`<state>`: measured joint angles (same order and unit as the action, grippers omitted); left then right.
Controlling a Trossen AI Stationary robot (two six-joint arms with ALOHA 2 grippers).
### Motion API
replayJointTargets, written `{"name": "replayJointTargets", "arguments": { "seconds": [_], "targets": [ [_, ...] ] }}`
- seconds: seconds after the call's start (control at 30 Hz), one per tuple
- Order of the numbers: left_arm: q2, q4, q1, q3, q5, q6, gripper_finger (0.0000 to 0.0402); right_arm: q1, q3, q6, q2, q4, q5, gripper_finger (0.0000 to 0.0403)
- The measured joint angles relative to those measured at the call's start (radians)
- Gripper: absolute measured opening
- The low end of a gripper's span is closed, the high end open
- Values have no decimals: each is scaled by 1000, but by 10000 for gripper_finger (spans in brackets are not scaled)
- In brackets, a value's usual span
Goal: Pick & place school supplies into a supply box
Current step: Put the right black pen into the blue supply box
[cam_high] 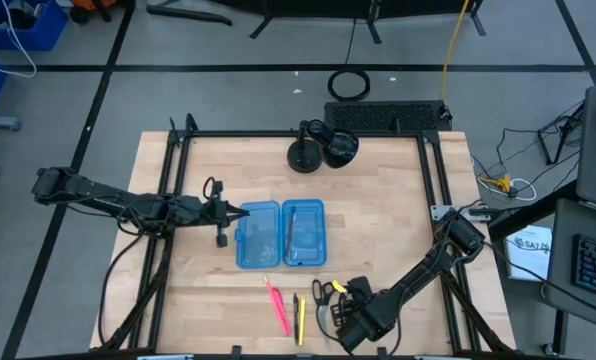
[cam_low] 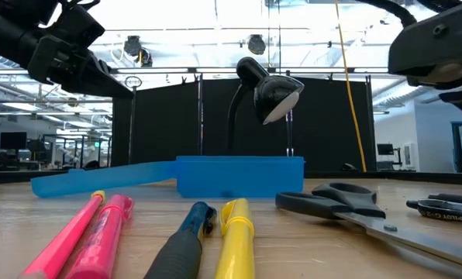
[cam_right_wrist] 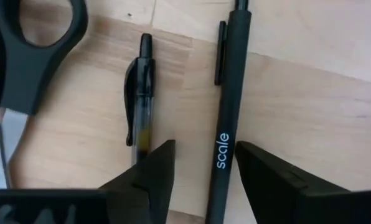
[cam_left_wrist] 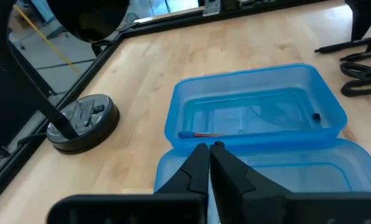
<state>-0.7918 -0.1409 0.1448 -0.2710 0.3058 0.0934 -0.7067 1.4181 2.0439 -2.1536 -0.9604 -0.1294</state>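
right gripper (cam_right_wrist: 201,168) at table's near edge, fingers open astride black pen (cam_right_wrist: 228,118) | judged light, stiff, slick, prone to roll: pinch mid-barrel | box (cam_high: 281,234) open mid-table, one pen inside | left gripper (cam_left_wrist: 208,163) fingers closed, empty, over box

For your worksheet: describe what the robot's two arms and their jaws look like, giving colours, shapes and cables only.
Both arms are dark, slim and jointed. The left arm carries black cables looping along it to the left gripper, whose jaws taper to pointed black wedges. The right arm ends in a bulkier black right gripper with blunt, flat-faced jaws and a yellow patch nearby.
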Motion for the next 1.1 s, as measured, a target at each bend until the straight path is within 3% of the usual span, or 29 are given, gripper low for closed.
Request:
{"name": "replayJointTargets", "arguments": {
  "seconds": [0.23,0.5,0.8,1.1],
  "targets": [
    [0,5,0,0,0,0,28,3,0,-40,0,7,48,116],
    [0,11,0,0,0,-2,3,2,0,-88,0,32,45,20],
    [0,21,0,0,-2,-25,33,1,0,-90,11,26,21,30],
    [0,41,0,0,-44,-48,37,4,-8,-109,132,-20,-73,19]
  ]
}}
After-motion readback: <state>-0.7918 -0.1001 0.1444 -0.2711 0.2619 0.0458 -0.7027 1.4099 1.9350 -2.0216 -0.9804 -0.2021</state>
